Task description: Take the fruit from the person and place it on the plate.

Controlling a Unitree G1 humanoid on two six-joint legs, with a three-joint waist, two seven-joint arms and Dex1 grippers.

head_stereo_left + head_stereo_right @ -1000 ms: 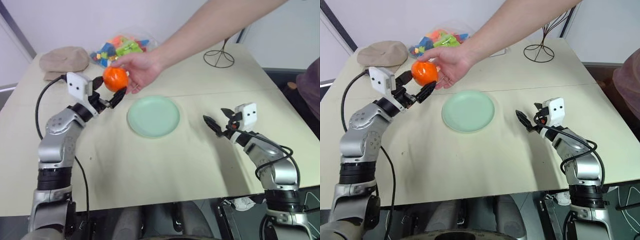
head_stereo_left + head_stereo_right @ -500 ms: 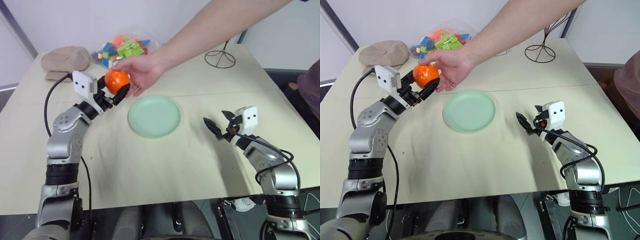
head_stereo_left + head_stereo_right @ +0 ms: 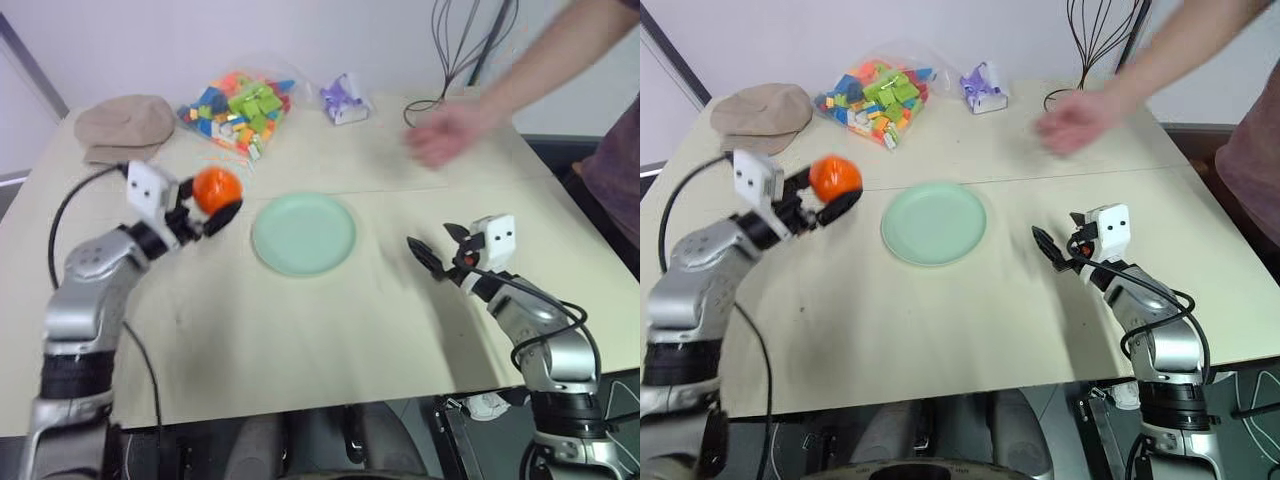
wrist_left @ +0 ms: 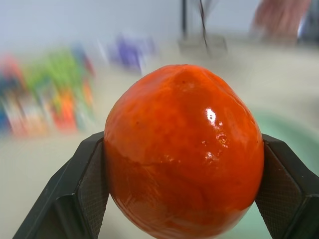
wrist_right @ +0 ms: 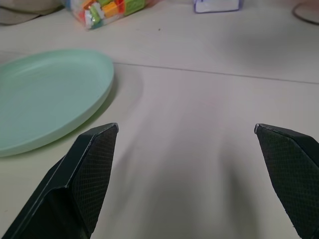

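Observation:
The bright-orange fruit point(image 3: 216, 187) sits between the black fingers of my left gripper point(image 3: 212, 202), which is shut on it, held above the table just left of the plate point(image 3: 304, 234). In the left wrist view the fruit point(image 4: 184, 152) is squeezed by both pads. The pale mint-green plate point(image 3: 934, 222) lies flat at the table's middle, with nothing on it. The person's hand point(image 3: 446, 131) is pulled back toward the far right, apart from the fruit. My right gripper point(image 3: 432, 247) hovers open, right of the plate point(image 5: 45, 97), holding nothing.
A clear bag of multicoloured toy bricks point(image 3: 235, 105) and a tan cap point(image 3: 124, 124) lie at the table's far left. A small purple-white packet point(image 3: 345, 100) and a wire stand point(image 3: 455, 55) stand at the back. The person's maroon clothing point(image 3: 610, 170) is at the right edge.
The person let go of the fruit and drew the hand back to the right. My left gripper now holds the fruit alone and has dropped slightly. The right arm stayed still.

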